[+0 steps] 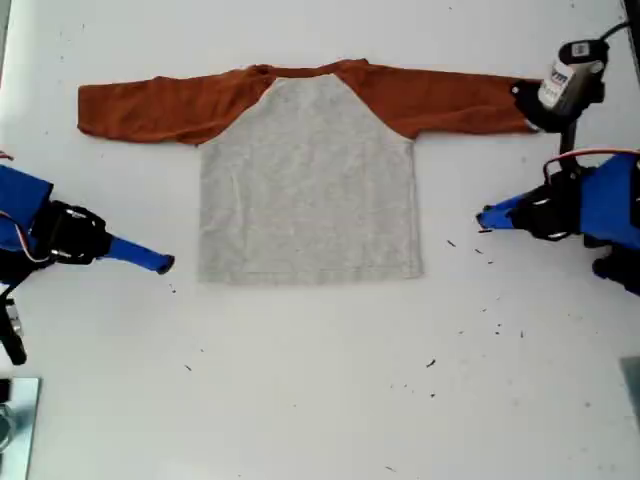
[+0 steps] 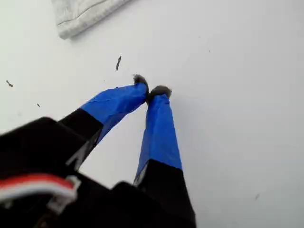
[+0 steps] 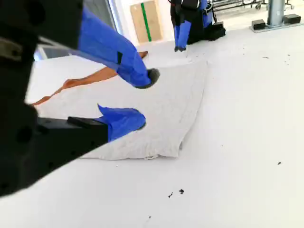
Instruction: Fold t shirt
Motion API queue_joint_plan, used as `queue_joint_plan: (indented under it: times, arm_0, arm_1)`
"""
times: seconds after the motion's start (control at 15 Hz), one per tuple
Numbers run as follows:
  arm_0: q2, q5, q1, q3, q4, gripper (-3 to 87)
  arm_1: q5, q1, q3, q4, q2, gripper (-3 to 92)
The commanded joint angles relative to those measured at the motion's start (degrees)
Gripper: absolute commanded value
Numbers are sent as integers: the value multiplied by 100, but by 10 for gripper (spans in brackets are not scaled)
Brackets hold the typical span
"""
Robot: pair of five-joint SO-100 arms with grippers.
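The t shirt (image 1: 305,175) lies flat on the white table, grey body toward the front and rust-orange sleeves spread to both sides along the back. My first gripper (image 2: 152,89) is shut and empty; it hovers at the exterior view's right (image 1: 485,217), a short way off the hem corner (image 2: 71,26). My second gripper (image 3: 145,99) is open with nothing between its fingers. It sits at the exterior view's left (image 1: 160,262), just short of the shirt's (image 3: 161,109) near side edge. Across the shirt, the second wrist view shows the first gripper (image 3: 180,35).
A black and white camera unit (image 1: 568,82) on my first gripper's arm hangs over the tip of the sleeve on the exterior view's right. Small dark specks (image 1: 478,250) dot the table (image 1: 320,400) in front of the shirt. A metal object (image 1: 15,415) sits at the exterior view's lower left corner.
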Motion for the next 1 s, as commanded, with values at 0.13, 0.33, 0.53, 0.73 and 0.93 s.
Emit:
queue_joint_plan:
  times: [0.13,0.33,0.53,0.73,0.93]
  arm_0:
    - [53,0,-97,62,9,93]
    - [53,26,-325,62,9,-3]
    - [53,35,-308,62,9,4]
    - [53,158,-396,62,9,-2]
    - [53,220,-448,62,9,-2]
  arm_1:
    - [4104,378,316,79,97,39]
    - [3454,-26,316,79,97,39]
    - [3788,-255,62,0,105,37]
    - [3375,176,-1644,185,-1213,37]
    - [1529,2074,-5203,1512,-4025,37]
